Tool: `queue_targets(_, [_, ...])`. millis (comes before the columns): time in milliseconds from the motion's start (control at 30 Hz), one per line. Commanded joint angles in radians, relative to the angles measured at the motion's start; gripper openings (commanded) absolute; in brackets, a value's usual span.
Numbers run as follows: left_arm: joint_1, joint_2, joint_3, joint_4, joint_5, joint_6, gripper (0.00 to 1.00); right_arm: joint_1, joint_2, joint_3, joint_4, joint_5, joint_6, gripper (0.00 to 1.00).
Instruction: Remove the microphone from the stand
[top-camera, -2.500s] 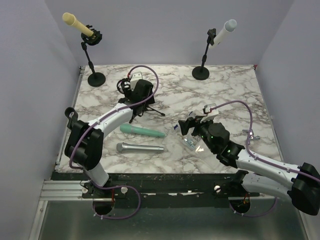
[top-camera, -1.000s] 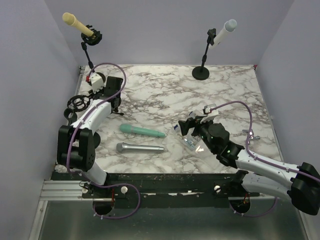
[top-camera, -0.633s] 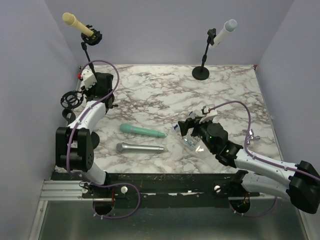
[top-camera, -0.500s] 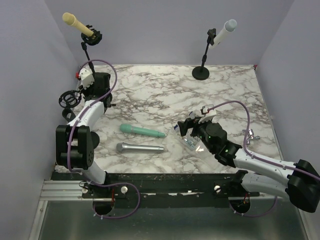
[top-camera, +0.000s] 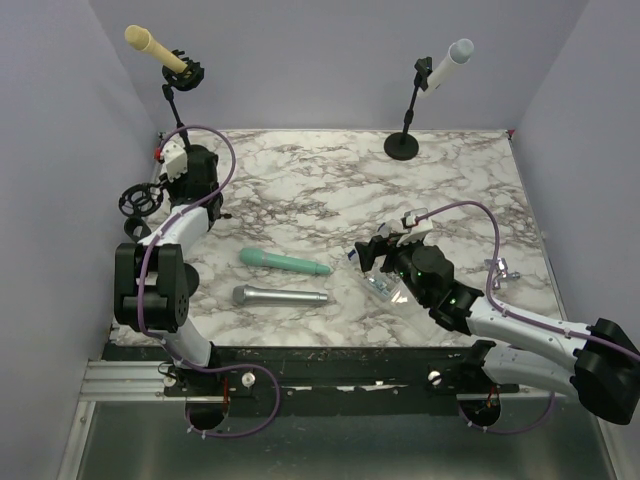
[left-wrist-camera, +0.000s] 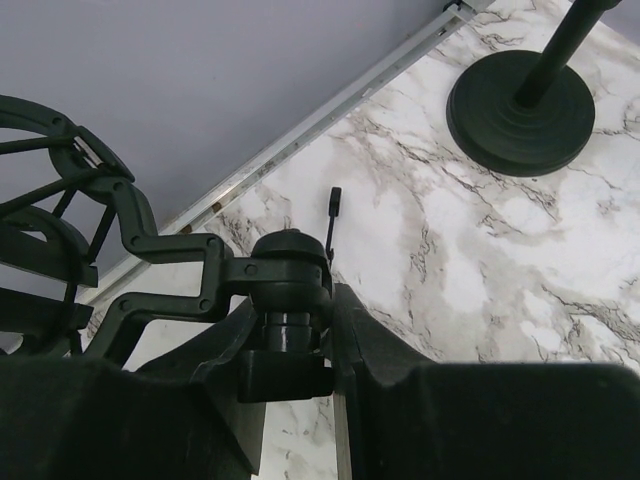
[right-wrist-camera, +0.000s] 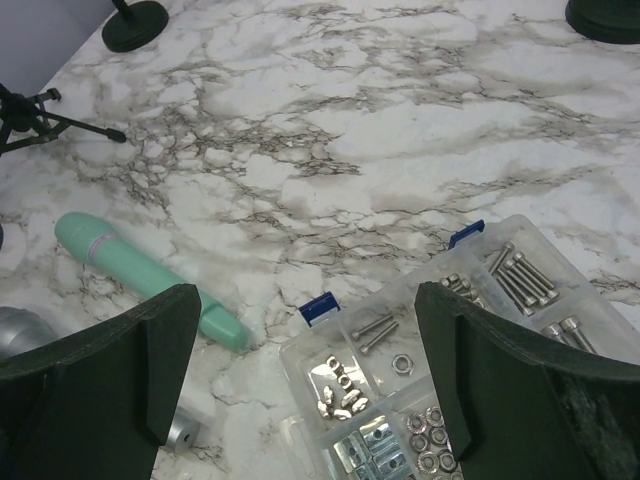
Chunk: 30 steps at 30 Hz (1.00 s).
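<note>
Marble covers the table (top-camera: 440, 190) in the top view. At its far left edge the left claw (top-camera: 172, 188) is clamped on a small black stand (top-camera: 138, 198), and the ring of this stand hangs out past the table edge. Two microphones lie flat on the marble, left of the middle: a green microphone (top-camera: 285, 263) and, closer to the arm bases, a silver microphone (top-camera: 280, 296). A yellow microphone (top-camera: 152, 45) sits in the left tall stand (top-camera: 178, 110) at the back, and a white microphone (top-camera: 452, 58) in the right tall stand (top-camera: 408, 110). The right claw (top-camera: 382, 240) hangs over a clear box (top-camera: 378, 285) of screws.

From the left wrist, both fingers (left-wrist-camera: 365, 345) press on the short post of the small black stand (left-wrist-camera: 290, 330) from two sides – a firm, closed hold. The round foot of the left tall stand (left-wrist-camera: 520, 100) rests on the marble behind it, near the wall.

From the right wrist, the right claw (right-wrist-camera: 305, 295) is spread wide, with nothing between its fingers (right-wrist-camera: 510, 350). Under it is the clear box (right-wrist-camera: 300, 350) with screws and nuts. The green microphone (right-wrist-camera: 140, 275) lies just beside the box corner – I cannot tell if they touch. One end of the silver microphone (right-wrist-camera: 183, 437) shows beside the left finger.
</note>
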Motion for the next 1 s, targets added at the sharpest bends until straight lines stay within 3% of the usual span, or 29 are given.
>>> queue_targets(0, [0.015, -0.009, -0.01, 0.095, 0.013, 0.066, 0.19, -0.003, -0.009, -0.017, 0.027, 0.01, 0.004, 0.98])
queue_targets(133, [0.016, -0.011, 0.023, 0.008, 0.02, 0.033, 0.46, -0.003, -0.019, -0.019, 0.027, 0.013, 0.004, 0.98])
queue_targets(300, [0.016, -0.044, 0.062, -0.121, 0.041, -0.05, 0.66, -0.005, -0.018, -0.019, 0.029, 0.007, 0.006, 0.98])
queue_targets(500, [0.016, -0.102, 0.093, -0.272, 0.105, -0.134, 0.73, -0.005, -0.024, -0.019, 0.028, 0.0, 0.01, 0.98])
queue_targets(733, [0.01, -0.145, 0.158, -0.403, 0.339, -0.181, 0.77, -0.005, -0.023, -0.019, 0.028, -0.002, 0.013, 0.98])
queue_targets(967, [-0.007, -0.25, 0.123, -0.341, 0.585, -0.197, 0.78, -0.005, -0.018, -0.017, 0.028, -0.004, 0.017, 0.98])
